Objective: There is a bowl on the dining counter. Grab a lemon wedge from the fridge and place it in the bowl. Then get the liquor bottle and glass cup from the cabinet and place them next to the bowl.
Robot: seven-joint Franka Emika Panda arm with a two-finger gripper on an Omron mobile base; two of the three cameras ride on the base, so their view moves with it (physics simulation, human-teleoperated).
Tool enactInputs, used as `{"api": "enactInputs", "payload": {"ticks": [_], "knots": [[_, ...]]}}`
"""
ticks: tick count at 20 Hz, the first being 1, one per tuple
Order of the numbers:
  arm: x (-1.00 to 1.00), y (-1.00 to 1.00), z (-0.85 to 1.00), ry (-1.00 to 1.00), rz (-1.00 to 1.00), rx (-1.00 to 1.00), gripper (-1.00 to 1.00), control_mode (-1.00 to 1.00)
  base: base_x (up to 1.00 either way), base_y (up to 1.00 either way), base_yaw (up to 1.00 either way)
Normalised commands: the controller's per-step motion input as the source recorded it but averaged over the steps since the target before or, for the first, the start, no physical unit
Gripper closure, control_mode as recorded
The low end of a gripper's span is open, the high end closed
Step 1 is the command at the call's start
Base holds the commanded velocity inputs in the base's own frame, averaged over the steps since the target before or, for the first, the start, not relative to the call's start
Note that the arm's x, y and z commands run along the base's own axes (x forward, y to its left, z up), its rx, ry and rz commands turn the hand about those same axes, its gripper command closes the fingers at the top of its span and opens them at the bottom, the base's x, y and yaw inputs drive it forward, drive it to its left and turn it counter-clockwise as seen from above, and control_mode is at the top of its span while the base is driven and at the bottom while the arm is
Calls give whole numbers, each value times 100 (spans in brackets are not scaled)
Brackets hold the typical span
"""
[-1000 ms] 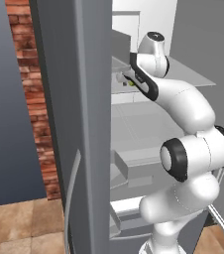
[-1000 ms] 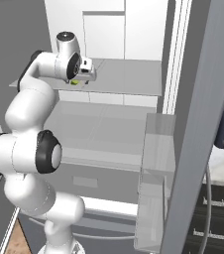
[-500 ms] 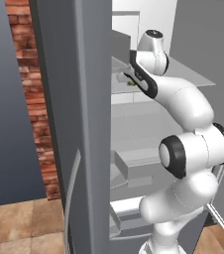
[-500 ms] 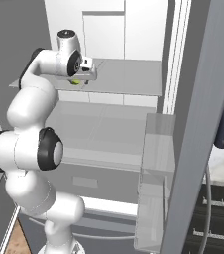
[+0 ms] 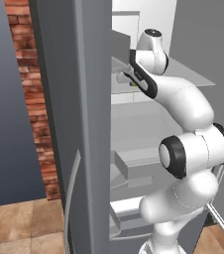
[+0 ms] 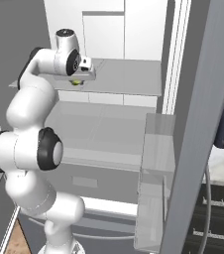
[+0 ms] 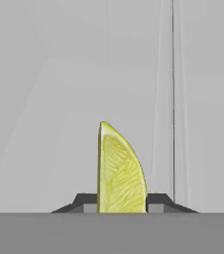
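In the hand view the lemon wedge (image 7: 120, 173) stands upright on the grey fridge shelf (image 7: 54, 139), its pale cut face showing and its rind curving down the right. The two dark fingers (image 7: 85, 202) sit against either side of its base, grasping it (each tip touches the fruit). From the right base view, the wedge (image 6: 76, 82) shows as a small yellow-green spot under the hand, on the upper shelf (image 6: 129, 79) inside the open fridge.

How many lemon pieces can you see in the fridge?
1. The lemon wedge sits between the gripper fingertips, on the fridge shelf. Others may be hidden behind the arm.
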Motion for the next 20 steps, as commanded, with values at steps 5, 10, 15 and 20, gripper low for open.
{"api": "enactInputs", "payload": {"ticks": [5,10,15,20], "knots": [[-40,50,-7,-1,0,0,100,-100,0,0,0],[-76,19,31,-12,0,0,100,-100,0,0,0],[-100,-51,57,-6,-1,0,100,-100,0,0,0],[-100,-70,13,1,-3,0,100,-100,0,0,0]]}}
